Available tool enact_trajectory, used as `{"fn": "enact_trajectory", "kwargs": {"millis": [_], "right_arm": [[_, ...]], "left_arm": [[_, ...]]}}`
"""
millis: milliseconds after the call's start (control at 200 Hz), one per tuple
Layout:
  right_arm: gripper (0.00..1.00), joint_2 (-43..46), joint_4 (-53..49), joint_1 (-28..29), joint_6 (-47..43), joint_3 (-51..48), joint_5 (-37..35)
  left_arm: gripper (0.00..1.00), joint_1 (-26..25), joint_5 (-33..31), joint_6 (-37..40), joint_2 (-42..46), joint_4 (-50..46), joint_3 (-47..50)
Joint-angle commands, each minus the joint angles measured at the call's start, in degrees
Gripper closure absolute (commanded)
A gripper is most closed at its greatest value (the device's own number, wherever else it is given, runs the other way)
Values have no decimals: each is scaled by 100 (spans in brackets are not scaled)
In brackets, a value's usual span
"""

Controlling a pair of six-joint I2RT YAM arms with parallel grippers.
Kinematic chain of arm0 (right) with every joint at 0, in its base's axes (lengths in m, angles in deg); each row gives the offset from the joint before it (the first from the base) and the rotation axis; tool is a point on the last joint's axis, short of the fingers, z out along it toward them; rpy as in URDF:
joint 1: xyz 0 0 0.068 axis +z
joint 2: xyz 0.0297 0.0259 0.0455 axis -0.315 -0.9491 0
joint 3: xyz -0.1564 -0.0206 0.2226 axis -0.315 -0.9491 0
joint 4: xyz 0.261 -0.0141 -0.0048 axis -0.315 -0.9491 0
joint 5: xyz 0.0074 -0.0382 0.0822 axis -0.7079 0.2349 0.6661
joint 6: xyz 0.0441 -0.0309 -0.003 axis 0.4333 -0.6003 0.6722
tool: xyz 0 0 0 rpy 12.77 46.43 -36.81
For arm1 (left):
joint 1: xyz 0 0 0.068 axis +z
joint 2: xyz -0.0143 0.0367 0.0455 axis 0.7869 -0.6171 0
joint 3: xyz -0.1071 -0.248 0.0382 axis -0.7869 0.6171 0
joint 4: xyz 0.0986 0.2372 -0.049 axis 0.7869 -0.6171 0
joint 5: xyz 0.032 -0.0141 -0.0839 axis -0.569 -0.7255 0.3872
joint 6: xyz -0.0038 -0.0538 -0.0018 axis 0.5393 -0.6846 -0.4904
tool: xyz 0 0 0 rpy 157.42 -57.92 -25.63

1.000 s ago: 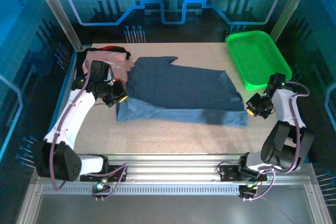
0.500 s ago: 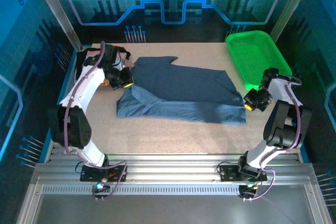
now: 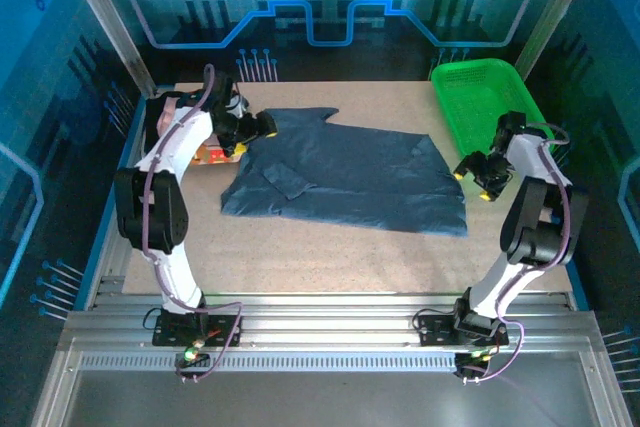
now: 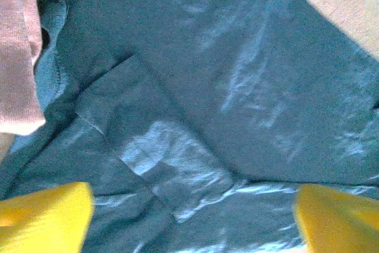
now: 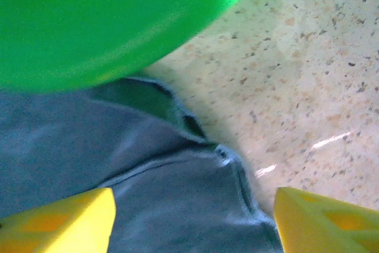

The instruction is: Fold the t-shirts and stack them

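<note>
Speckled beige surface (image 3: pixel 330 257) with a dark slate-blue t-shirt (image 3: pixel 350 182) spread across its middle, a pale pink t-shirt (image 4: pixel 18 57) bunched at its far left, and a green mesh basket (image 3: pixel 487 107) far right.

White arms (image 3: pixel 178 142), purple cables (image 3: pixel 207 87), yellow jaws

Cool blue cast, soft shadows — wrist views blurred, glary

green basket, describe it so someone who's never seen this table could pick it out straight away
On the speckled tabletop, look to the far right corner, past the slate-blue t-shirt spread across the middle. The green basket sits there, empty. It is the only bright green, rigid thing; its neighbours are soft cloth.
</note>
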Motion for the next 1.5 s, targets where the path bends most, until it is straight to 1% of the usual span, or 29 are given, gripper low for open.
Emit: {"fn": "enact_trajectory", "kwargs": {"millis": [0,95,170,270,355,395,485,570,685,765,915,1051,1131,1211,1296,1366,1436,1496], "right_arm": [[22,1121,-418,69,-306,-21,446],[18,1773,-923,64,-515,-225,742],[18,2236,-1222,65,-542,-537,928],[18,2719,-1280,75,-402,-1116,1162],[19,2931,-1001,72,-211,-1746,1278],[20,2903,-869,63,-142,-1954,1339],[21,2645,-442,64,-58,-2369,1310],[23,2204,-30,39,12,-2687,1196],[27,1744,424,28,195,-2826,988],[29,1541,635,28,301,-2825,860],[32,1252,699,28,317,-2692,659],[36,1062,807,20,351,-2682,443],[41,911,877,19,408,-2664,362],[53,803,923,27,449,-2617,275],[69,735,830,54,450,-2532,73],[79,731,771,63,416,-2532,-63],[84,752,728,64,372,-2533,-174],[90,777,692,71,336,-2533,-257]], "left_arm": [[1,48,236,-559,995,265,188],[1,135,130,-628,1722,92,764],[1,308,301,-801,2270,74,1428],[1,471,357,-839,2770,-24,2281],[1,602,433,-884,2930,16,2899],[2,639,460,-891,2954,133,3150],[8,717,446,-927,2868,386,3558],[16,746,347,-882,2638,535,3768],[24,792,162,-802,2323,691,3889],[26,803,43,-742,2088,796,3890],[28,803,-92,-722,1702,1050,3871],[30,803,-465,-602,1444,1182,3838],[33,805,-683,-560,1230,1246,3808],[40,803,-824,-546,997,1312,3779],[54,803,-959,-556,802,1320,3752],[65,803,-1049,-516,690,1287,3750],[73,803,-1137,-466,617,1232,3766],[86,806,-1206,-429,609,1208,3824]]}}
